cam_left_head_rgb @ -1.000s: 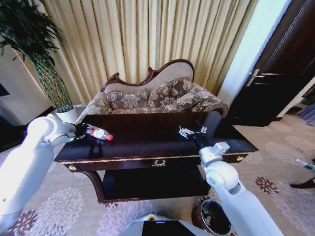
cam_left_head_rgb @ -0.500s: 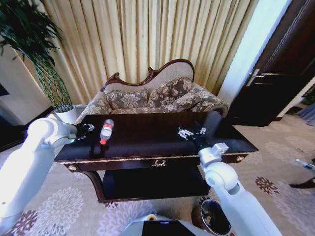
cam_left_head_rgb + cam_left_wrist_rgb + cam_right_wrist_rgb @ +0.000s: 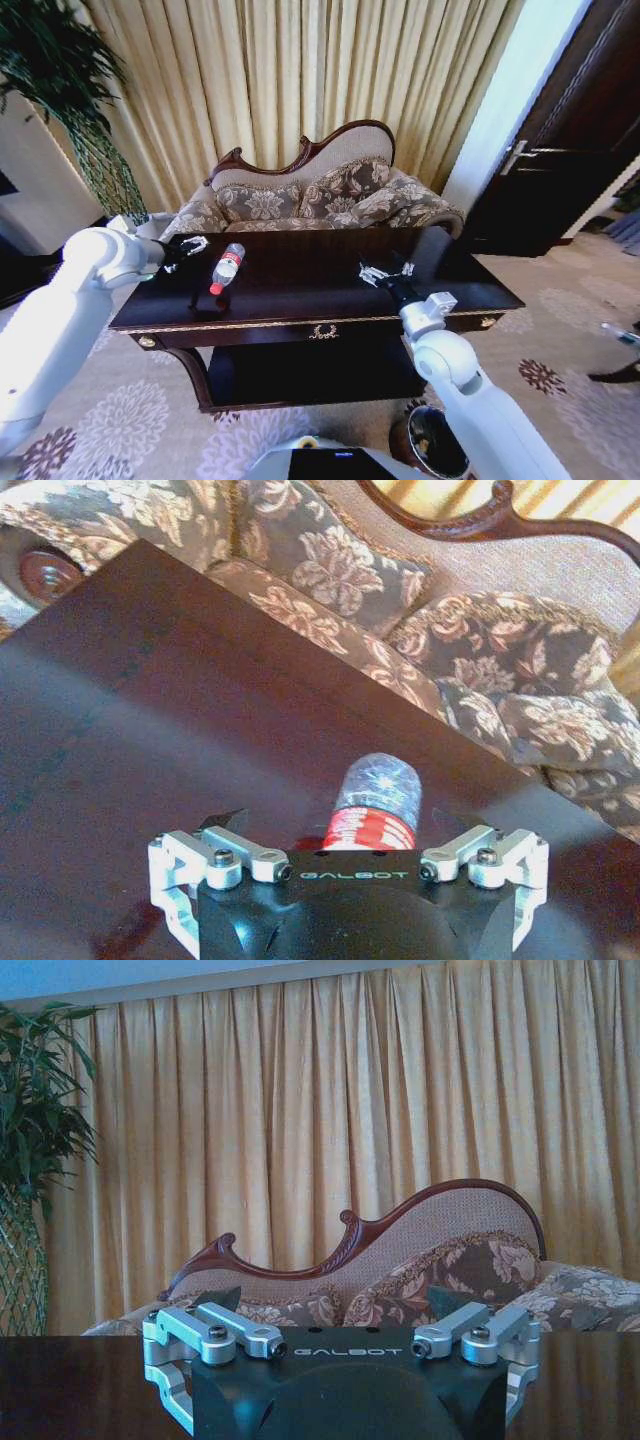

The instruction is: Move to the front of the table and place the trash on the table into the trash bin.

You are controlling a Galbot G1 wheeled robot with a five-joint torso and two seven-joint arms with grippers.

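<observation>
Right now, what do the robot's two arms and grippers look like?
Both arms are smooth, glossy white, rounded shells, thick at the shoulder. The left arm and the right arm each end in a black wrist section. The left gripper and the right gripper have a black body marked GALBOT, with silver metal finger brackets fastened by dark screws. No loose cables are visible.

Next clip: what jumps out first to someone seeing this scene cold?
A clear plastic bottle with a red label lies on the large dark glossy table, just off the open left claw. The right claw hovers open over the table's right half, and a small dark round bin stands on the carpet below.
</observation>
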